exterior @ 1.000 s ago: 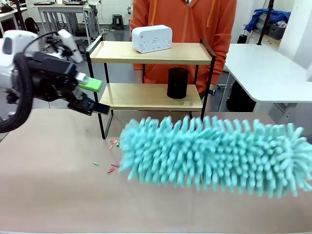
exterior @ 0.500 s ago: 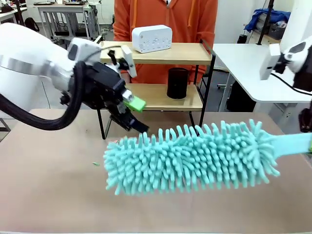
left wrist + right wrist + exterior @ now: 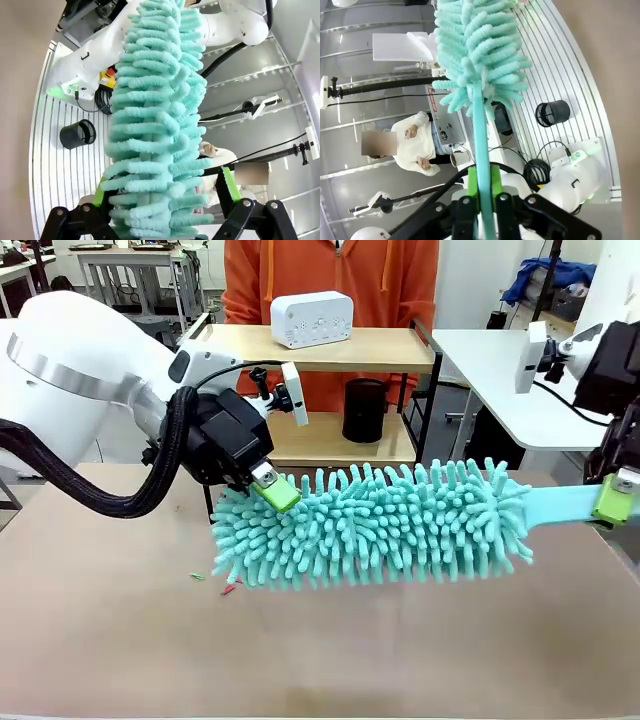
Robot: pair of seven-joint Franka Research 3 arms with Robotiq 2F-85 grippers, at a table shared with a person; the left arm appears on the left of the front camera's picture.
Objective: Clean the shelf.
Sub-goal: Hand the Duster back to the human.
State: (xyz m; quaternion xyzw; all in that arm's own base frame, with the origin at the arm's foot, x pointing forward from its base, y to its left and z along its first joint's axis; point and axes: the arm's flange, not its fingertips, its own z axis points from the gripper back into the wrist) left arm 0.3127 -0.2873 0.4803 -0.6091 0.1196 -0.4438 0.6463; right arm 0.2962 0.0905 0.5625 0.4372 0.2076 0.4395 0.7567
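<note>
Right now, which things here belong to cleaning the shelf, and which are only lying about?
For the job:
- shelf
- teal duster, handle in right claw; open left claw around its tip

Lying about:
- white speaker
- black cylinder
- small scraps

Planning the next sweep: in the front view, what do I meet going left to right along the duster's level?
Left claw open around the duster's tip → teal duster head → flat teal handle → right claw, shut on the handle.

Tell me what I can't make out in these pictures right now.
- Front view: the duster hides the shelf's front legs and the table behind it.
- Front view: print on the white box is too small to read.
- Left wrist view: duster strands cover the left gripper's inner fingers, so contact is unclear.
</note>
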